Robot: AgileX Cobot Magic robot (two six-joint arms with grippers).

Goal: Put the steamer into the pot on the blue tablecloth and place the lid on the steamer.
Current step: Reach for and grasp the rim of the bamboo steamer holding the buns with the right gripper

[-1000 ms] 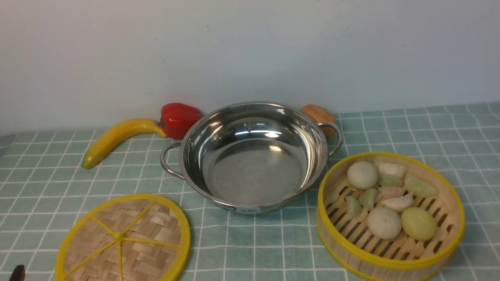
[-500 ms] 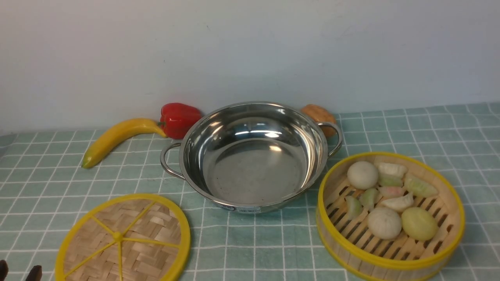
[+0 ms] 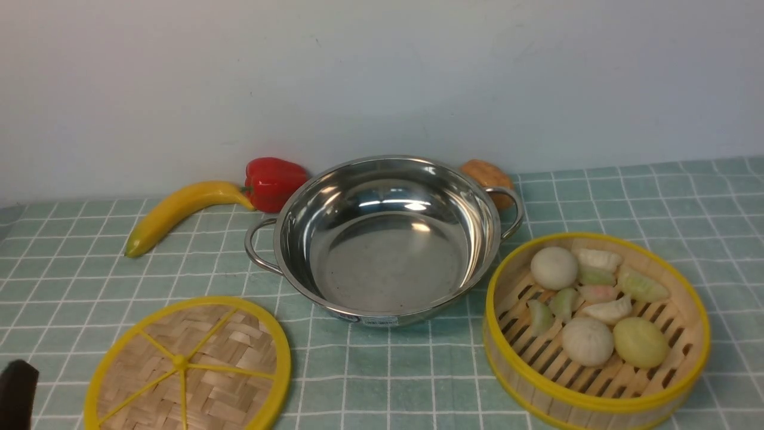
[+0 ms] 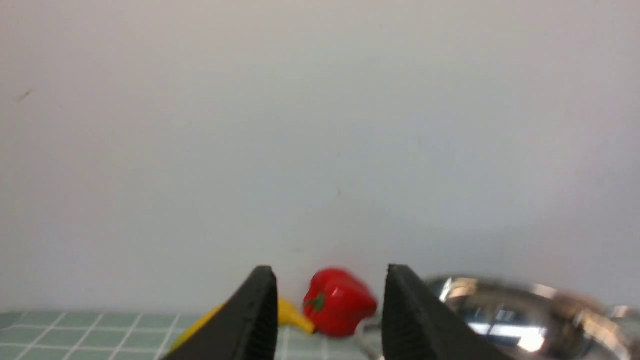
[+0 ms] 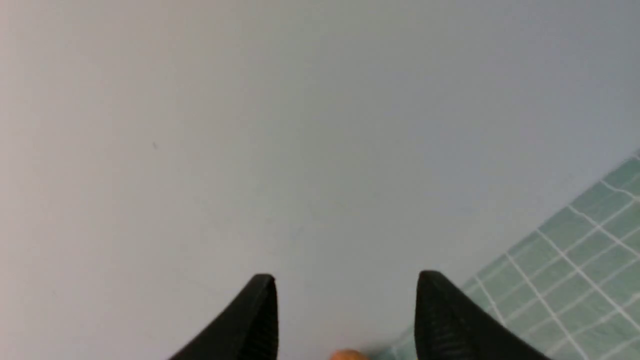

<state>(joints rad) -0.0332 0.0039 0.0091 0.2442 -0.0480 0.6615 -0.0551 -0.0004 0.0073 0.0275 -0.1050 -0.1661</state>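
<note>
The empty steel pot point(image 3: 388, 257) stands mid-table on the blue tablecloth point(image 3: 627, 197). Right of it, on the cloth, sits the steamer point(image 3: 490, 316), holding buns and dumplings. The lid point(image 3: 185, 364) lies flat on the cloth at the front left. Left of the lid, one dark finger point(image 3: 17, 391) of my left gripper shows at the front view's lower left corner. In its wrist view the left gripper point(image 4: 330, 272) is open and empty, facing the blurred pepper and banana. My right gripper point(image 5: 345, 276) is open and empty, facing the wall; it is outside the front view.
A banana point(image 3: 179, 212) and a red pepper point(image 3: 271, 182) lie behind the pot on the left. A brown round thing point(image 3: 486, 174) sits behind its right handle. A pale wall closes off the back.
The left gripper's dark tip has risen further into the lower left corner of the front view. Pot, steamer and lid have not moved.
</note>
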